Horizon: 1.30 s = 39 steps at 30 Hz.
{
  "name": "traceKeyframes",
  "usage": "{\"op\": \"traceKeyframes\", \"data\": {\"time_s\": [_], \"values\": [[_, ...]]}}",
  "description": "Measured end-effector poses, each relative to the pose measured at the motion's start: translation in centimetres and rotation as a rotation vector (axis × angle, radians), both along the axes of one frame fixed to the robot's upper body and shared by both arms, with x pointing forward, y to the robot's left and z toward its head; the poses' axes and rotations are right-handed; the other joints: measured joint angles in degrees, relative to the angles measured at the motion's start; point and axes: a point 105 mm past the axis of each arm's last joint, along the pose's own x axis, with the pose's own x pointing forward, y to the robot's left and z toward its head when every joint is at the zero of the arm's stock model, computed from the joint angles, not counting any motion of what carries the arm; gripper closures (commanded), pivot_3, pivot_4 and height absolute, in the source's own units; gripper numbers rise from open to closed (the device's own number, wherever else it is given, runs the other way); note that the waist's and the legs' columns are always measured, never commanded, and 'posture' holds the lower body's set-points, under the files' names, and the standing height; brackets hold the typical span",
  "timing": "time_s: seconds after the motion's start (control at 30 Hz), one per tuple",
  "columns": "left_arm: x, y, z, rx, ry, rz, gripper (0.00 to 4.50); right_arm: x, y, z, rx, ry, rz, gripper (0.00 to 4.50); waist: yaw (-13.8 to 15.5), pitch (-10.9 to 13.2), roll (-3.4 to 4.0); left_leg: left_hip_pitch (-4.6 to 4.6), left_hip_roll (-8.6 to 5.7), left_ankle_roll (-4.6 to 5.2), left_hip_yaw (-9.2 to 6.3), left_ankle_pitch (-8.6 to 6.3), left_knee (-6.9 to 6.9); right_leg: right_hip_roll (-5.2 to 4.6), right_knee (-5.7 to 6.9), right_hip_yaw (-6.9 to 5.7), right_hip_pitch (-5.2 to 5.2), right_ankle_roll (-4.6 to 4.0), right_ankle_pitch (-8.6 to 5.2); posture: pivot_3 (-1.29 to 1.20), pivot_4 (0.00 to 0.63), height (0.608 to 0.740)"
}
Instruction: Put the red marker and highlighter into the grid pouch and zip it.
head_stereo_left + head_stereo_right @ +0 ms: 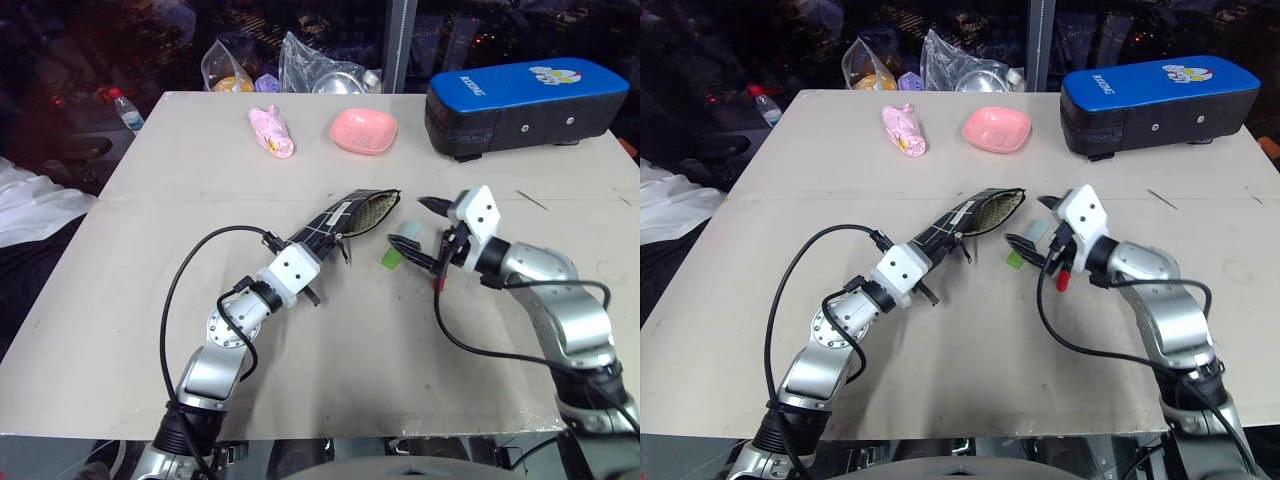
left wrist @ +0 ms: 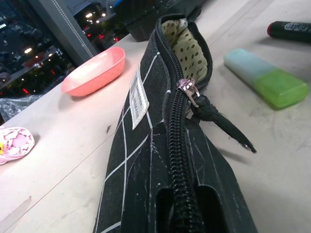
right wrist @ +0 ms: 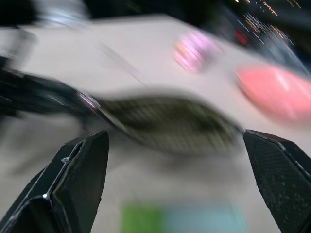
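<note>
The grid pouch (image 1: pixel 345 222) is held just above the table, its mouth (image 1: pixel 378 208) gaping and the dotted lining showing. My left gripper (image 1: pixel 318 250) is shut on its closed end. The zipper pull (image 2: pixel 190 90) sits partway along the teeth. The highlighter (image 1: pixel 392 256), green with a pale cap, lies on the table just past the mouth. Beside it lies the red marker (image 1: pixel 1062 279), mostly hidden under my right wrist. My right gripper (image 1: pixel 422 226) hovers open over the highlighter, facing the pouch mouth, with nothing between its fingers.
A big blue-topped black case (image 1: pixel 525 105) stands at the back right. A pink bowl (image 1: pixel 364 130) and a pink wrapped item (image 1: pixel 272 132) lie at the back middle. Plastic bags (image 1: pixel 300 62) sit behind the table's far edge.
</note>
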Motion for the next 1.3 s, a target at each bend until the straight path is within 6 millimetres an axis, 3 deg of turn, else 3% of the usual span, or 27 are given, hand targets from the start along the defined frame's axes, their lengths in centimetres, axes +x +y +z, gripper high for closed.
{"op": "traceKeyframes", "data": {"time_s": [0.1, 0.27, 0.4, 0.57, 0.6, 0.73, 0.83, 0.97, 1.03, 1.1, 1.2, 1.3], "values": [[0.0, 0.0, 0.0, -0.002, 0.000, -0.001, 4.50, -0.1, -1.5, -2.5, -0.014, 0.085, -0.165, 0.03, -0.1, 0.0, 0.00, 0.00, 0.00, -0.01, -0.01, 0.00, 0.00, 0.03, 0.00, 0.01, 0.00, 0.00, 0.00, 0.00, 0.150, 0.717], [0.2, -0.2, 0.3, -0.006, -0.008, -0.005, 4.50, -0.1, -2.0, -4.1, 0.011, 0.148, -0.327, 0.03, -0.2, 0.0, 0.00, 0.00, -0.01, -0.01, -0.02, 0.01, -0.02, 0.05, -0.01, 0.01, -0.01, 0.01, 0.00, 0.00, 0.150, 0.717], [0.2, -0.2, 0.3, -0.009, -0.009, -0.006, 4.50, -0.2, -1.8, -5.4, 0.045, 0.231, -0.414, 1.34, -0.2, 0.0, 0.00, -0.01, -0.02, -0.01, -0.03, 0.01, -0.02, 0.04, -0.02, 0.01, 0.00, 0.01, 0.00, 0.00, 0.150, 0.717], [0.2, -0.2, 0.3, -0.010, -0.010, -0.005, 4.50, 0.2, -2.7, -5.1, 0.043, 0.264, -0.504, 3.92, 0.0, 0.0, 0.00, -0.01, -0.05, 0.00, -0.06, 0.00, -0.01, -0.01, -0.02, 0.00, 0.01, 0.01, 0.00, 0.00, 0.150, 0.717], [0.2, -0.2, 0.3, -0.010, -0.010, -0.004, 4.50, 0.3, -2.8, -5.0, 0.042, 0.264, -0.516, 4.21, -0.1, 0.0, 0.00, -0.01, -0.06, 0.00, -0.07, 0.00, -0.01, 0.00, -0.02, 0.00, 0.01, 0.01, 0.00, 0.00, 0.150, 0.717], [0.2, -0.3, 0.4, -0.015, -0.011, -0.001, 4.50, 1.2, -4.3, -4.6, 0.055, 0.257, -0.626, 4.24, -0.2, 0.0, 0.01, -0.02, -0.06, 0.00, -0.07, 0.00, -0.02, 0.01, -0.01, 0.00, 0.00, 0.01, 0.00, 0.00, 0.150, 0.717], [0.2, -0.3, 0.4, -0.018, -0.012, 0.002, 4.50, 2.3, -5.5, -3.2, 0.050, 0.176, -0.671, 4.24, -0.2, 0.0, 0.02, -0.03, -0.07, 0.00, -0.06, 0.00, -0.03, 0.01, -0.02, 0.00, -0.01, 0.02, 0.00, 0.00, 0.150, 0.717], [0.3, -0.3, 0.4, -0.022, -0.011, 0.005, 4.50, 3.3, -5.2, 1.5, -0.138, -0.168, -0.446, 4.24, -0.2, 0.0, 0.07, -0.03, -0.13, 0.02, -0.06, -0.01, -0.06, 0.01, -0.08, 0.02, -0.01, 0.04, -0.02, 0.00, 0.150, 0.717], [0.3, -0.3, 0.4, -0.022, -0.011, 0.007, 4.50, 2.8, -3.9, 3.1, -0.338, -0.353, -0.217, 4.24, -0.3, 0.0, 0.06, -0.01, -0.10, 0.03, -0.09, -0.01, -0.08, 0.04, -0.10, 0.00, 0.00, 0.04, -0.02, 0.00, 0.150, 0.717], [0.3, -0.3, 0.4, -0.023, -0.010, 0.006, 4.50, 2.7, -3.2, 3.4, -0.404, -0.411, -0.125, 4.24, -0.4, 0.0, 0.06, 0.01, -0.08, 0.01, -0.08, -0.01, -0.08, 0.07, -0.08, 0.03, 0.00, 0.04, -0.02, 0.00, 0.150, 0.717], [0.3, -0.4, 0.4, -0.024, -0.012, -0.001, 4.50, 2.7, -1.8, 3.7, -0.689, -0.560, 0.166, 4.24, -0.4, 0.2, 0.18, 0.05, -0.08, 0.01, -0.01, 0.00, -0.06, 0.07, -0.06, 0.08, -0.01, 0.04, -0.02, 0.00, 0.150, 0.717], [0.5, -0.6, 0.5, -0.024, -0.013, -0.008, 4.50, 3.1, -0.6, 4.6, -0.789, -0.653, 0.290, 4.24, -0.4, 0.2, 0.18, 0.05, -0.06, 0.00, 0.02, 0.01, -0.06, 0.08, -0.06, 0.08, -0.01, 0.03, -0.02, 0.00, 0.150, 0.717]]}}
